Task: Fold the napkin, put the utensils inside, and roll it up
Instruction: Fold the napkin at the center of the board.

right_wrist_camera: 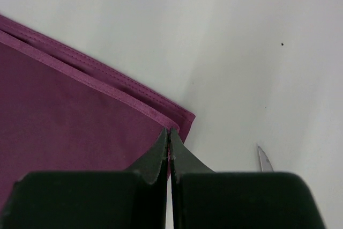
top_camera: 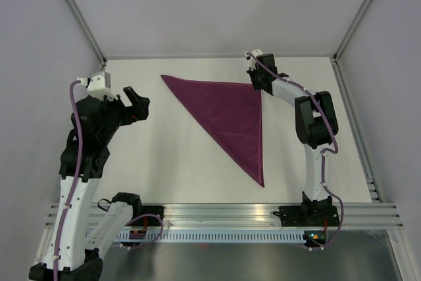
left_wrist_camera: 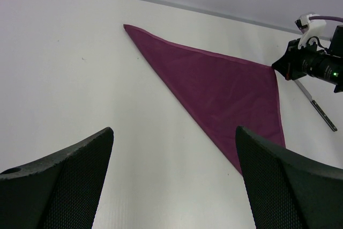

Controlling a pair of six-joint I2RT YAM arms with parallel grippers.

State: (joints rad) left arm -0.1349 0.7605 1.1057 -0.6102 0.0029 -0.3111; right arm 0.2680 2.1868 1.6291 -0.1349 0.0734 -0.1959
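A white table [top_camera: 164, 162] spread flat beneath my right gripper [top_camera: 259, 85]. Just beyond it rose a pale grey back wall [top_camera: 217, 4], joined to 2 side walls [top_camera: 29, 44] at slanting metal posts [top_camera: 75, 12]. Along the table's near edge ran a slotted aluminium rail [top_camera: 223, 215]. Light was soft, even.

Left hand [top_camera: 136, 101] gapes (raised); right hand [right_wrist_camera: 170, 135] pinched, outstretched.

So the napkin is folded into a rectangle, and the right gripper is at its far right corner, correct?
No. The napkin is folded into a triangle, not a rectangle; the top view shows it. The right gripper is at its far right corner.
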